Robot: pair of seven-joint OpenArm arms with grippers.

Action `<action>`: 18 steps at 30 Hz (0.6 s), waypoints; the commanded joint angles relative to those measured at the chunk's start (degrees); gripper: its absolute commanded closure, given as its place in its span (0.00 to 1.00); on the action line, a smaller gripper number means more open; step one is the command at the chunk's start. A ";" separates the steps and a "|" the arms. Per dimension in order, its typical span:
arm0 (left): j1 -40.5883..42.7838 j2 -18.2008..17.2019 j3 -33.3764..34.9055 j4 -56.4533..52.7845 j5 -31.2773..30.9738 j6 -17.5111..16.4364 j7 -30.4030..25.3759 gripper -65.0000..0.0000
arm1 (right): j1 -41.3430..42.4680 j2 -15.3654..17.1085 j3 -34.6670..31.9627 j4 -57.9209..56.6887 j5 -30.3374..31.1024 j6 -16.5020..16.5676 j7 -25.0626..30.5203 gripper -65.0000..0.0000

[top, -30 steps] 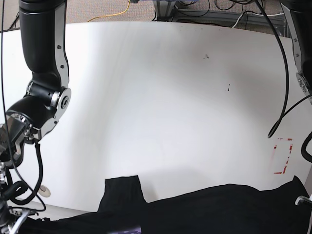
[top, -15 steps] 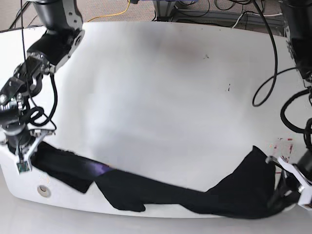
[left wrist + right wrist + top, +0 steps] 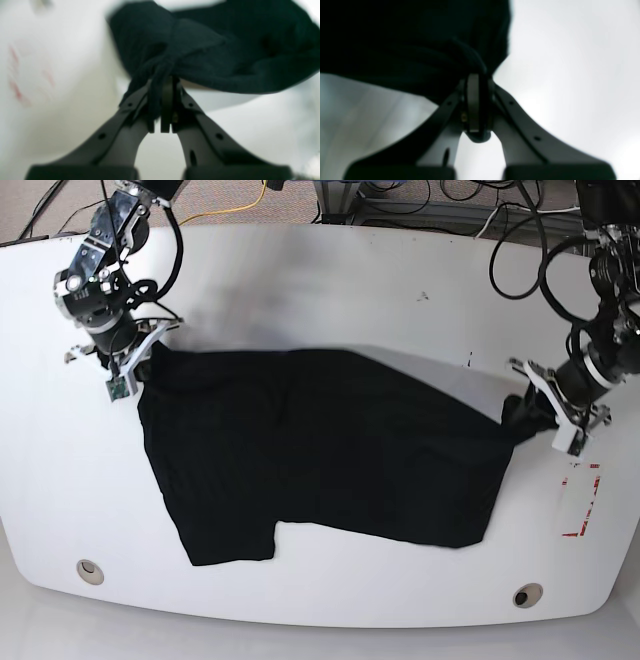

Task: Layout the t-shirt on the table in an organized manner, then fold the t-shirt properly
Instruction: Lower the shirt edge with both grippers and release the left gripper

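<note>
While pinched at both ends, lay spread black across the middle of the table (image 3: pixel 330 290).

Far left in the base view: right gripper (image 3: pixel 132 367), jaws pressed together on a bunched corner of the t-shirt (image 3: pixel 320 450); same clamp seen close in the right wrist view (image 3: pixel 476 75), dark cloth (image 3: pixel 407 45) gathered between the fingertips. Across the centre: black fabric stretched in the air above the white top, one sleeve pointing toward the near edge by a metal-ringed hole (image 3: pixel 90 571). Far right: left gripper (image 3: pixel 528 412) closed tight on the opposite corner, cloth drawn into a tight knot at the jaws (image 3: pixel 166 75), red tape rectangle (image 3: pixel 582 500) just beside. No containers visible.
</note>
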 commanded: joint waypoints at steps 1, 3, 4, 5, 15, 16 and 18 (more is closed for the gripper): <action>2.60 -0.31 -0.81 0.82 -0.63 -0.02 -2.09 1.00 | -1.17 0.14 0.32 -0.96 0.16 -0.53 3.02 1.00; 5.77 0.04 -0.98 0.82 -0.54 -0.02 -2.09 1.00 | -2.84 0.05 0.32 -2.37 0.33 -0.53 3.55 1.00; 6.47 0.04 -0.98 0.74 -0.19 -0.02 -2.09 1.00 | -3.27 0.05 0.32 -2.63 0.33 -0.53 3.72 1.00; 7.70 0.22 -1.34 0.65 0.60 -0.02 -2.09 1.00 | -3.80 0.05 0.32 -3.07 0.33 -0.53 3.81 1.00; 12.71 0.31 -2.04 0.12 9.39 -0.02 -2.09 1.00 | -6.97 0.05 0.32 -3.77 0.42 -0.53 3.81 1.00; 13.15 0.31 -2.04 0.12 10.45 -0.02 -2.09 1.00 | -7.14 0.05 0.32 -3.77 0.42 -0.53 3.81 1.00; 13.59 0.22 -2.04 0.12 11.77 -0.02 -2.09 1.00 | -7.67 0.05 0.41 -3.77 0.42 -0.53 3.81 1.00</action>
